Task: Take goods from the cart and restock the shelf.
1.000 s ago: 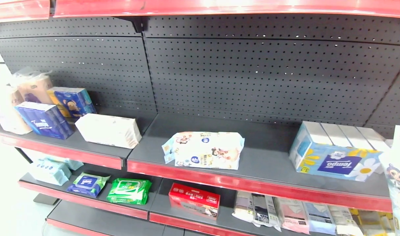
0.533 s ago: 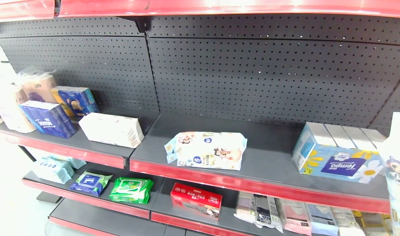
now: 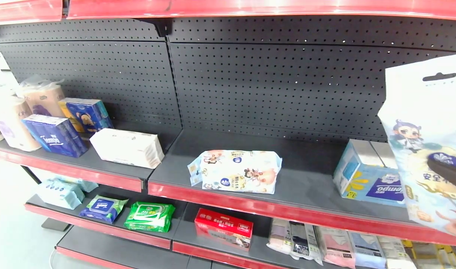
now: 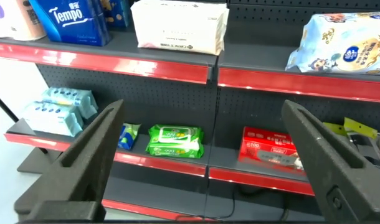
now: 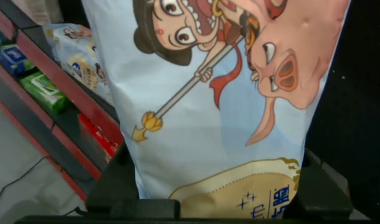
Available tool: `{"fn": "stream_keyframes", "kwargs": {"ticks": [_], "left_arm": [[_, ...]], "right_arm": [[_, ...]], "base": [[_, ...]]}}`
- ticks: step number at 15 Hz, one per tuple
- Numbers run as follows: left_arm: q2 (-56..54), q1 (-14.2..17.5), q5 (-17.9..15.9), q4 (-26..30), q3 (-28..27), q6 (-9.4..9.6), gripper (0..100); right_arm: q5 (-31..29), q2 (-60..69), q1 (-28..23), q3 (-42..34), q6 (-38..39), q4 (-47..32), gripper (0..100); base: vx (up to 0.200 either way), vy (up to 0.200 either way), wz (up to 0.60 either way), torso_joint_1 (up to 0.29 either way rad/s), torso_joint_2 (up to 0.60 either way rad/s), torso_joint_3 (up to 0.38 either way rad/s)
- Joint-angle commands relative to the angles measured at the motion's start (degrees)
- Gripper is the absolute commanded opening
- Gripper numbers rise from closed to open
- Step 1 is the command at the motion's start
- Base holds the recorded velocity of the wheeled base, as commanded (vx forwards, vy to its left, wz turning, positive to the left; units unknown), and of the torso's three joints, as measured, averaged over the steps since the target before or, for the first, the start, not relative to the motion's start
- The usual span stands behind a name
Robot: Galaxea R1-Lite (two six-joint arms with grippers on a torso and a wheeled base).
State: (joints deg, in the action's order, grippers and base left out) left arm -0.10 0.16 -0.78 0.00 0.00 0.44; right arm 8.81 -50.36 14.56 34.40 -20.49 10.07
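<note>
Jaws of right gripper (image 5: 221, 186) pinching cartoon-printed tissue pack (image 3: 424, 149), pack hanging upright before shelf (image 3: 287, 215) edge, covering part of blue tissue box (image 3: 362, 177). Left gripper (image 4: 202, 112) jaws gaping wide, facing green wipes pack (image 4: 174, 141).

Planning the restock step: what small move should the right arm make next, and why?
Probably ease the held cartoon pack leftward over the bare shelf between the lying pack and the blue tissue box; it hangs in front of that box.
</note>
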Motion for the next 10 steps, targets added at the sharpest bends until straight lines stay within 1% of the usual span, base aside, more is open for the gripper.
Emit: {"fn": "stream_keyframes", "kwargs": {"ticks": [1,2,4,6,10], "left_arm": [[0.1,0.0,0.0,0.0,0.0,0.0,100],[0.1,0.0,0.0,0.0,0.0,0.0,100],[0.1,0.0,0.0,0.0,0.0,0.0,100],[0.1,0.0,0.0,0.0,0.0,0.0,100],[0.1,0.0,0.0,0.0,0.0,0.0,100]], "right_arm": [[0.2,-11.0,7.0,6.0,0.8,0.1,0],[0.3,-14.3,8.2,7.3,0.7,2.0,0],[0.2,-19.0,8.0,7.0,1.3,8.5,0],[0.2,-25.2,8.4,7.0,3.7,16.1,0],[0.6,-29.3,8.5,6.9,3.9,16.6,0]], "base": [[0.0,0.0,0.0,0.0,0.0,0.0],[0.0,0.0,0.0,0.0,0.0,0.0],[0.0,0.0,0.0,0.0,0.0,0.0],[0.0,0.0,0.0,0.0,0.0,0.0],[0.0,0.0,0.0,0.0,0.0,0.0]]}}
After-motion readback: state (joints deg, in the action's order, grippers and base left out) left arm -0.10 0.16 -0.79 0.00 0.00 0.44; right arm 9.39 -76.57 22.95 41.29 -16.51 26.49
